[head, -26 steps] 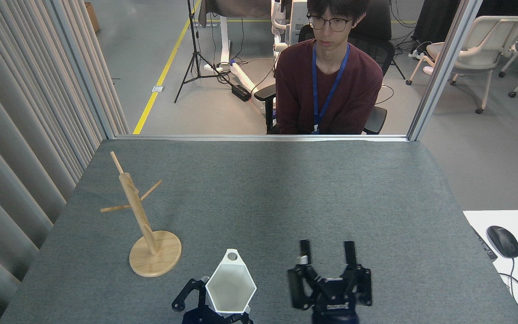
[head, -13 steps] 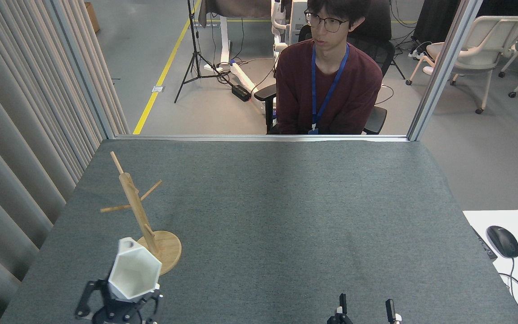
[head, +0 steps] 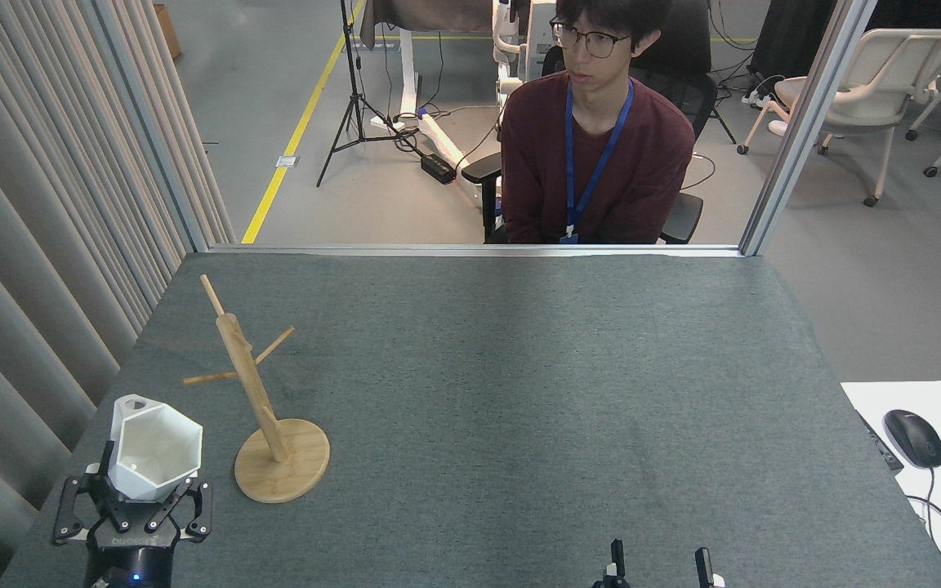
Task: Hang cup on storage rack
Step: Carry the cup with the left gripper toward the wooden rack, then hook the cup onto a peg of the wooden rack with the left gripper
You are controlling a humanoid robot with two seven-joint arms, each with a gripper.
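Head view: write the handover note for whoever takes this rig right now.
Left gripper: shut on the cup, mouth facing the camera, holed handle at the far upper edge, held near the table's left front corner.
Right gripper: only two fingertips show at the bottom edge, apart and holding nothing.
Storage rack: stands on the table just right of the cup; all pegs bare, one pointing left toward the cup.
Done: cup grasped and brought beside the rack.
Left: thread the handle hole over a peg, release, withdraw.
A person sits beyond the far edge.
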